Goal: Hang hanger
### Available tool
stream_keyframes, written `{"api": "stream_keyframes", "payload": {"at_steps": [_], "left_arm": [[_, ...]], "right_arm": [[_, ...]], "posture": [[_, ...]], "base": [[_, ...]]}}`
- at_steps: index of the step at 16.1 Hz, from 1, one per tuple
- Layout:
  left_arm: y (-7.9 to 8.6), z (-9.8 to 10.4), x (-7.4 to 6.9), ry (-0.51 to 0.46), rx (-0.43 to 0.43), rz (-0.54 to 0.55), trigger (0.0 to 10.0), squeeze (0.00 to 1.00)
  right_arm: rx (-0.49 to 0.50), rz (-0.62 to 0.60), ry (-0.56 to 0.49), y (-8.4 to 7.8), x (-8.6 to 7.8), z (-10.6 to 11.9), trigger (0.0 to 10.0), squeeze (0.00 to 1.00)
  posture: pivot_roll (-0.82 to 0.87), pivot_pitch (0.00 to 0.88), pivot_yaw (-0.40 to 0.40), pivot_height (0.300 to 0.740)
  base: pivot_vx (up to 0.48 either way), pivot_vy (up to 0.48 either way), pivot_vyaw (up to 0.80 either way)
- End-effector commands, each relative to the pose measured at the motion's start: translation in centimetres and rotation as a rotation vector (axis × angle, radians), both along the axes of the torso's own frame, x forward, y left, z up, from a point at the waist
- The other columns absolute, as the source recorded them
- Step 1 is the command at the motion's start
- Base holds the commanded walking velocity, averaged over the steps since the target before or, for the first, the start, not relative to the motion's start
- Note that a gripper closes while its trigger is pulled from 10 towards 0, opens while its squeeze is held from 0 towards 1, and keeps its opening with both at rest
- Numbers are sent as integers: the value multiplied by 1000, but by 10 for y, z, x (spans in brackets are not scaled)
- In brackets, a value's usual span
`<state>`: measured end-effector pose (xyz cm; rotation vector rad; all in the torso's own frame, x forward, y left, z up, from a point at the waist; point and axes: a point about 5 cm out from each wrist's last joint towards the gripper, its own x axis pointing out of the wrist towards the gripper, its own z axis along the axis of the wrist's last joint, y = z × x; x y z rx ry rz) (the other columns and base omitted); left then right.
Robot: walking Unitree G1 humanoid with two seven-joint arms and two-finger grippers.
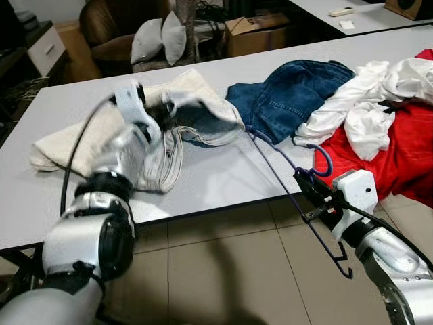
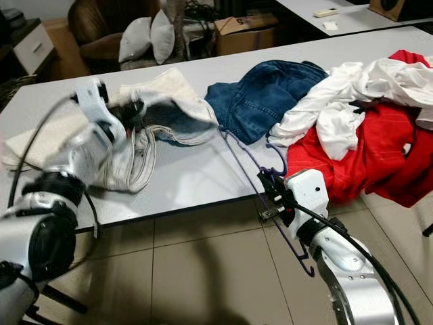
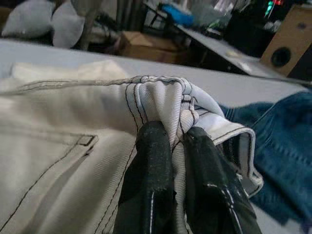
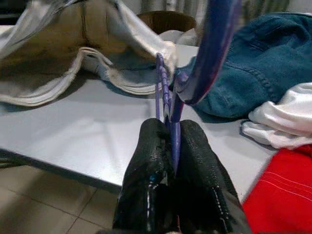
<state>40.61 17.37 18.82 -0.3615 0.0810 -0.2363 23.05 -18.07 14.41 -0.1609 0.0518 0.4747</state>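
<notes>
Both my tools are gripping, over the bench's [image 1: 216,179] front edge.
My left tool [image 3: 178,146] pinches the cream jeans' [image 1: 196,108] waistband; my right tool [image 4: 170,146] clamps the purple hanger [image 1: 284,169], angled toward those jeans.

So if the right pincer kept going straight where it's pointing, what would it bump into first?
Probably the cream trousers. The right pincer, shut on the purple hanger, points over the grey table toward their lifted open edge. The blue jeans lie just off to the side, so depth makes this a best guess.

I'm looking at a living room: armchair [image 1: 111,30] with cushions [image 1: 159,37] at 11 o'clock (laundry-strewn table [image 1: 216,176] nearer).
</notes>
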Motion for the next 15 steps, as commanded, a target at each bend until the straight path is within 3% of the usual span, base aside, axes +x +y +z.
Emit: {"api": "stream_keyframes", "payload": {"at_steps": [1, 4, 6, 9, 11, 13, 15], "left_arm": [[9, 20, 4, -42, -38, 52, 0, 0], [5, 31, 5, -55, -62, 37, 0, 0], [-4, 40, 4, -88, -31, -32, 0, 0], [-22, 47, -6, -101, 56, -193, 0, 0], [-34, 50, -21, -95, 106, -313, 0, 0], [-34, 51, -28, -92, 129, -336, 0, 0], [-28, 47, -31, -80, 104, -286, 0, 0]], "right_arm": [[46, 64, -26, 5, -5, 7, 10000, 0], [57, 155, -14, 15, -10, 8, 10000, 0], [40, 117, 0, 19, 1, 3, 10000, 0], [48, 60, 17, 24, 17, 0, 10000, 0], [66, 81, 15, 33, 24, 1, 10000, 0], [84, 84, 9, 36, 27, 2, 10000, 0], [109, 78, 7, 36, 26, 3, 10000, 0]], "posture": [[-149, 0, 152, 740], [-152, 0, 155, 740], [-159, 0, 165, 740], [-154, 0, 165, 740], [-131, 0, 146, 740], [-120, 0, 137, 740], [-109, 0, 132, 740]], "base": [[0, 0, 0], [0, 0, 0], [0, 0, 0], [0, 0, 0], [0, 0, 0], [0, 0, 0], [0, 0, 0]]}}
